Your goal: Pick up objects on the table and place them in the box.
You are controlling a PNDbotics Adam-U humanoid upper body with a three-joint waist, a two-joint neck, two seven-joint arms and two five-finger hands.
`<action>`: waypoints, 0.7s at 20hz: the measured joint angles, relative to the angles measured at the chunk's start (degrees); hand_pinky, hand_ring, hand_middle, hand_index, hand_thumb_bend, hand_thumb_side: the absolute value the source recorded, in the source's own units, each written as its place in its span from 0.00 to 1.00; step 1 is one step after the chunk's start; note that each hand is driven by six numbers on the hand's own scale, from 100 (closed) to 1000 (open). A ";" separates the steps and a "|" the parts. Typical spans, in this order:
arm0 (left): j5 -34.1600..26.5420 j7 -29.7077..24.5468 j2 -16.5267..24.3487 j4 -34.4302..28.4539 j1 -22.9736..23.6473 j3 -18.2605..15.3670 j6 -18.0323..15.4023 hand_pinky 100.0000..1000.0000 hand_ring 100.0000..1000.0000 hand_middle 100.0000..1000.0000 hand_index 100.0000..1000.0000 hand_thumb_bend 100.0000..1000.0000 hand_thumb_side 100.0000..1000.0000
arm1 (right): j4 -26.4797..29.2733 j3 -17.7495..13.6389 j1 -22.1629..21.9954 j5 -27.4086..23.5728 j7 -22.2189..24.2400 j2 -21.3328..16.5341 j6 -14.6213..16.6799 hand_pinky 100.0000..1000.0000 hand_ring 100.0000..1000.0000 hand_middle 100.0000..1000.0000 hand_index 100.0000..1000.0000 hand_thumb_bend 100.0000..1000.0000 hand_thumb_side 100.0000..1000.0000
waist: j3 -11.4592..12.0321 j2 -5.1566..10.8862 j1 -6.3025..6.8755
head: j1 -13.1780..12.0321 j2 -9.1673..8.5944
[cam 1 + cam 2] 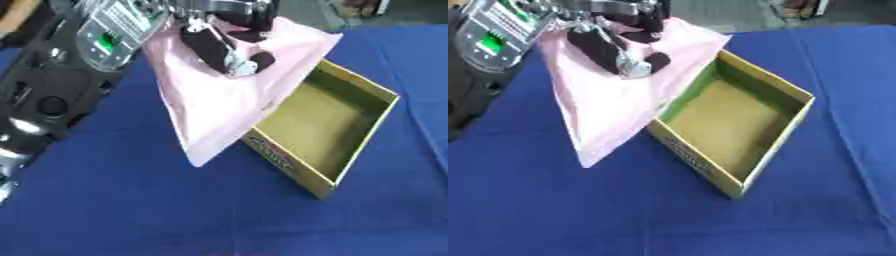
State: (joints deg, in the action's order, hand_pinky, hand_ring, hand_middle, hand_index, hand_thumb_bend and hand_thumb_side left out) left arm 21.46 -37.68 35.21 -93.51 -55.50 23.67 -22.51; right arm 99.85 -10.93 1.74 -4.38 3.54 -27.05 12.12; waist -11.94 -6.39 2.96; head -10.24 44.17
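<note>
A flat pink packet (219, 100) hangs in the air with one corner pointing down, just above the blue table. My left hand (223, 47) comes in from the upper left, its dark fingers curled round the packet's top part. The packet's right side overlaps the left rim of an open yellow cardboard box (282, 161). The box stands at the centre right, and its brown floor (728, 120) is bare. My right hand shows in neither view.
My left forearm (114, 35), with a grey panel and a green light, fills the upper left, with black robot parts (44, 100) beneath it. Blue cloth (131, 210) covers the table in front of the box and to its right.
</note>
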 measured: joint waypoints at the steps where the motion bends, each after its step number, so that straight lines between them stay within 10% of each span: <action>1: 0.00 0.01 -0.75 0.66 -0.31 0.06 -0.02 0.00 0.00 0.00 0.00 0.00 0.18 | 0.00 0.07 0.17 -0.02 0.06 0.00 0.01 0.43 0.57 0.78 0.91 0.56 0.74 | -0.19 -0.04 -0.16 | -0.16 0.00; 14: 7.20 5.08 -12.15 13.98 -2.90 0.29 -3.80 0.00 0.00 0.00 0.01 0.00 0.18 | -0.01 1.52 2.19 -1.04 1.61 0.68 0.04 0.43 0.57 0.78 0.92 0.56 0.74 | -3.39 -1.24 -1.20 | -4.05 0.00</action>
State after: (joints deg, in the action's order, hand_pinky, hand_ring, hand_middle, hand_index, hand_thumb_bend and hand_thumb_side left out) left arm 28.66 -32.60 23.06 -79.53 -58.40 23.97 -26.31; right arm 99.84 -9.40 3.94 -5.42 5.14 -26.37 12.16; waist -15.33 -7.62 1.76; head -14.29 44.17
